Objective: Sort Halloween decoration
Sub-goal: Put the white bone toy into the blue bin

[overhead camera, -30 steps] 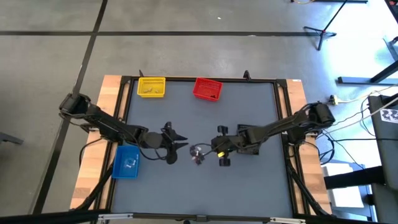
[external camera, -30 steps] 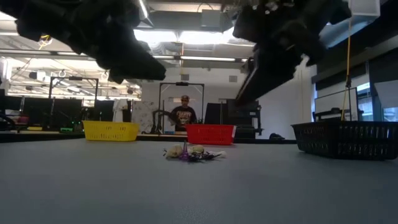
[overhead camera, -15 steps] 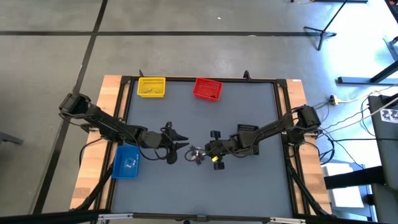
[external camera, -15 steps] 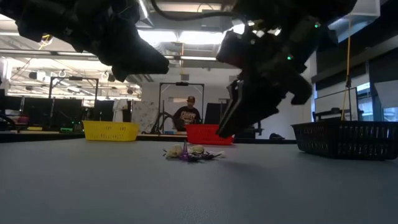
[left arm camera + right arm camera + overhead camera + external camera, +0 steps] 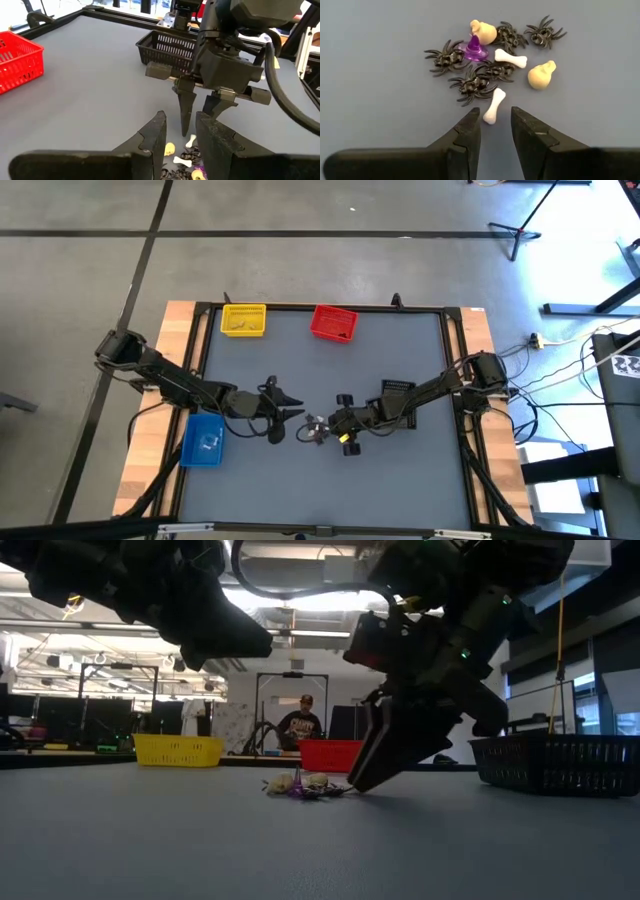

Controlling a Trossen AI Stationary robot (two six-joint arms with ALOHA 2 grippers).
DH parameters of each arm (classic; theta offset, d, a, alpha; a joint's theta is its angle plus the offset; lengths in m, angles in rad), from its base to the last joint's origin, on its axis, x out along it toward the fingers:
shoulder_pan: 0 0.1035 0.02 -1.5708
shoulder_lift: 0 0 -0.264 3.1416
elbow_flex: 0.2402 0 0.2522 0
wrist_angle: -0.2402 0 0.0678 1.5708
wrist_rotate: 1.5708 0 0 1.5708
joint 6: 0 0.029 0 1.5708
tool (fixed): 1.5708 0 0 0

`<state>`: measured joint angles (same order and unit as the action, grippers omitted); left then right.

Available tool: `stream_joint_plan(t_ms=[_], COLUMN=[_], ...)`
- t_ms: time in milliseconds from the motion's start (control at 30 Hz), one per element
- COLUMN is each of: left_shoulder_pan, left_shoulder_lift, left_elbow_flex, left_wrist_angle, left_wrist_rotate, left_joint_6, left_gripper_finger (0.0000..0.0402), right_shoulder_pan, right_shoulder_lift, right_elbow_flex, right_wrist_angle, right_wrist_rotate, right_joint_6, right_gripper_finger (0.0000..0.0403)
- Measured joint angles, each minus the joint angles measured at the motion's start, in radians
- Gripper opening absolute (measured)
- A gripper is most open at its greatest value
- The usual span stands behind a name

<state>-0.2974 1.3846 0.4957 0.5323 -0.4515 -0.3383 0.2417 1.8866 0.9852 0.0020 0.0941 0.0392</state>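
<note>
right gripper (image 5: 495,127) down low at the heap of halloween trinkets (image 5: 495,60) mid-table, fingers parted and empty, tips angled onto the near edge of the pile. lined up on the nearest white bone (image 5: 492,106), lying lengthwise just ahead of the gap between the tips, not yet between them. risk number one: closing from here probably pinches only the bone's end and flicks it away across the grey table (image 5: 400,370). risk number two: black spiders (image 5: 472,82) lying right against that bone, legs tangled (a second bone (image 5: 511,58), a purple witch hat (image 5: 474,47) and two tan skulls (image 5: 541,75) sit just beyond), so a deeper reach likely drags a spider along or shoves the whole cluster. mixed grab means the wrong piece in a bin. left gripper (image 5: 290,405) hovering just beside the pile on the other side, also parted, holding nothing, close enough that a crossing move could bump the two arms. yellow bin (image 5: 243,320) and red bin (image 5: 333,323) at the far edge, blue bin (image 5: 204,440) by the left arm, black bin (image 5: 170,47) on the right arm's side, all well apart from the pile.
</note>
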Motion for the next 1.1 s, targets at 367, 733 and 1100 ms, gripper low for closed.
stream_joint_plan(t_ms=[367,733,1100], left_shoulder_pan=[0.0,0.0,0.0], left_shoulder_lift=[0.0,0.0,0.0], left_elbow_flex=[0.0,0.0,0.0], left_wrist_angle=[0.001,0.001,0.0], left_wrist_rotate=[0.0,0.0,0.0], left_joint_6=[0.0,0.0,0.0], left_gripper_finger=[0.0098,0.0098,0.0098], right_shoulder_pan=[0.0,0.001,0.001], right_shoulder_lift=[0.018,0.026,0.027], right_elbow_flex=[0.001,0.002,0.002], right_wrist_angle=[0.0,0.002,0.0], right_wrist_rotate=[-0.008,-0.008,-0.008], right_joint_6=[0.006,0.013,0.015], right_gripper_finger=[0.0108,0.0073,0.0016])
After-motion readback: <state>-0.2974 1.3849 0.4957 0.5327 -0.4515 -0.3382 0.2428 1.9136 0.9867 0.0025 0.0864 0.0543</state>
